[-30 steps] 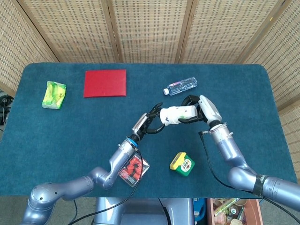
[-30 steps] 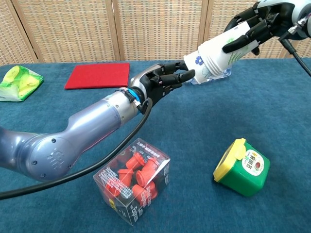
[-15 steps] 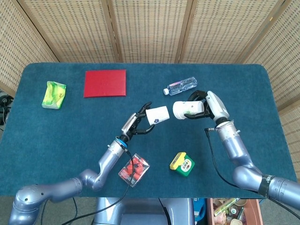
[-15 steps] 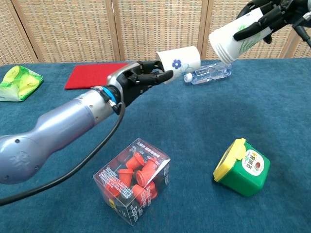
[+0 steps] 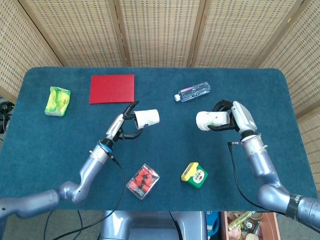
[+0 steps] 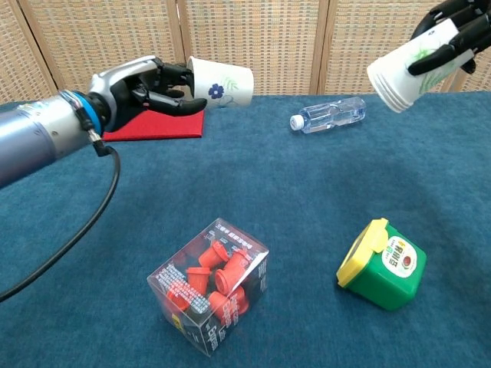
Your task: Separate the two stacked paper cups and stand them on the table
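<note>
Print on the clear box [image 6: 211, 295] and green container [image 6: 381, 264] is too small to read

Worktop [image 5: 210, 165]: dark teal cloth. Left cup [image 6: 221, 83]: white, blue flower print. Right cup [image 6: 405, 71]: white, green leaf print. Mat [image 5: 112, 89]: plain red. Pouch [image 5: 57, 101]: yellow-green. Bottle [image 5: 192, 92]: clear, white cap. Clear box [image 6: 214, 284]: red pieces inside, dark printed label. Small container [image 6: 383, 264]: green, yellow lid, white label. Left hand [image 6: 142, 88] and right hand [image 6: 451, 31]: black fingers, silver-grey shells. Backdrop screen [image 5: 160, 30]: tan woven panels.
</note>
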You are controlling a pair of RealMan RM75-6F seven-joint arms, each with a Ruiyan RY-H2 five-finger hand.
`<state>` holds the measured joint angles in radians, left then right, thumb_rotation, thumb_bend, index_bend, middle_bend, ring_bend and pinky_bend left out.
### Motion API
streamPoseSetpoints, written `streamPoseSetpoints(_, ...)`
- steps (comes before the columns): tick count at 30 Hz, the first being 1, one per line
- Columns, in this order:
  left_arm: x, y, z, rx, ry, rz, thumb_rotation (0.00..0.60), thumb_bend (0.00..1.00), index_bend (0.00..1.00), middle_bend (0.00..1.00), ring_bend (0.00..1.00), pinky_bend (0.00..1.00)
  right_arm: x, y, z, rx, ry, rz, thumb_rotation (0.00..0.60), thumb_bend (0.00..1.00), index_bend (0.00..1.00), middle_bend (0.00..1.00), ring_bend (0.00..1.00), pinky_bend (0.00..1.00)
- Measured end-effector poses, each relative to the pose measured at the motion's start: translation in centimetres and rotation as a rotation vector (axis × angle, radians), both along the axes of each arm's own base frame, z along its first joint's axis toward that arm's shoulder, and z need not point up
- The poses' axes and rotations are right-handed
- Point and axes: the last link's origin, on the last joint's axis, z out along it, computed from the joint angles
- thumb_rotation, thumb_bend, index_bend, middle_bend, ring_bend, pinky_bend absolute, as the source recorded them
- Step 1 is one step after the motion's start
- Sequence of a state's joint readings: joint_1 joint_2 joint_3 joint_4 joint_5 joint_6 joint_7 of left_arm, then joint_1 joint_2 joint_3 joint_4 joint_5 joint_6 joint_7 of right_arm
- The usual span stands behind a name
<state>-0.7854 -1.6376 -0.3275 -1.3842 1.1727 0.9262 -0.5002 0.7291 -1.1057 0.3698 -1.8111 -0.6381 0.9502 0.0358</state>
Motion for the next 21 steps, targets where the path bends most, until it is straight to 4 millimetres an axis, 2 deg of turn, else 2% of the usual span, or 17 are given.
streamPoseSetpoints(5,-0.7,-1.4,3.5,0.053,0.289,-0.043,0.600,0.39,0.71,0.05,0.00,0.00,-1.3,1.3,-0.1,0.005,0.129,-0.023,0.600,0.22,0.74,0.61,0.47,0.73)
streamPoseSetpoints(11,-1.9,-3.9,6.4,0.051,0.573,-0.017,0.600,0.39,0.71,0.05,0.00,0.00,-2.6,2.4,-0.5,-0.006,0.253,-0.039,0.600,0.22,0.74,0.60,0.47,0.73)
streamPoseSetpoints(15,-3.3,-5.1,7.4,0.064,0.708,0.017,0.600,0.39,0.71,0.05,0.00,0.00,-3.7,3.2,-1.5,0.011,0.306,-0.055,0.600,0.22,0.74,0.60,0.47,0.73)
streamPoseSetpoints(19,-4.6,-6.0,7.6,0.089,0.817,0.018,0.600,0.39,0.71,0.03,0.00,0.00,-5.0,4.0,-2.6,0.032,0.337,-0.074,0.600,0.22,0.74,0.58,0.47,0.73)
streamPoseSetpoints(21,-5.4,-6.6,7.4,0.082,0.852,0.018,0.600,0.39,0.66,0.01,0.00,0.00,-5.8,4.4,-3.2,0.045,0.356,-0.083,0.600,0.22,0.74,0.55,0.47,0.72)
